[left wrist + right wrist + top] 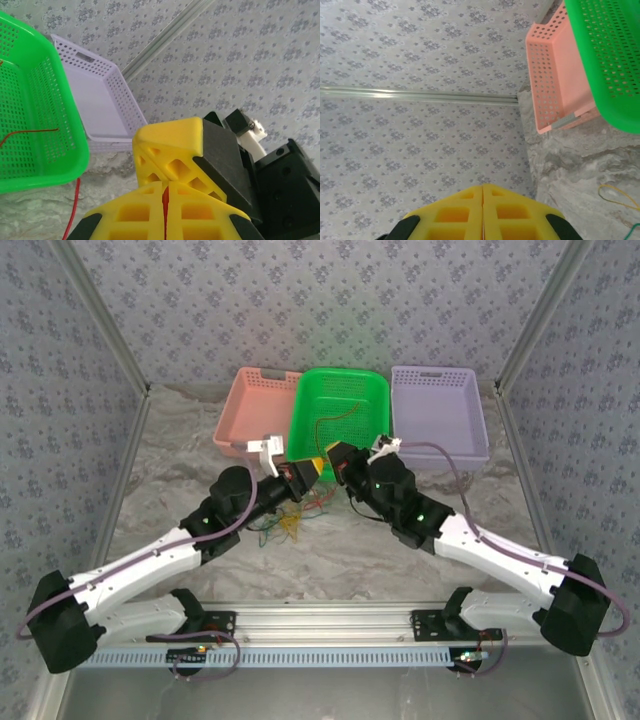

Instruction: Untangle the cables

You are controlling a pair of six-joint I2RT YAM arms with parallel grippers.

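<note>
Claws first: your left claw point(165, 186) was shut tight, with a thin red cable point(164, 202) pinched between its yellow fingers. Your right claw point(482, 200) was shut too, just beside it, but you could not tell if it held anything. Both hung over the table point(400, 560), just in front of the green basket point(345, 380). The other cables point(288, 522) lay in a messy bunch under them. It looked like the pulling-apart step. Next you would need to move the claws slowly apart so the red one slips free.
</note>
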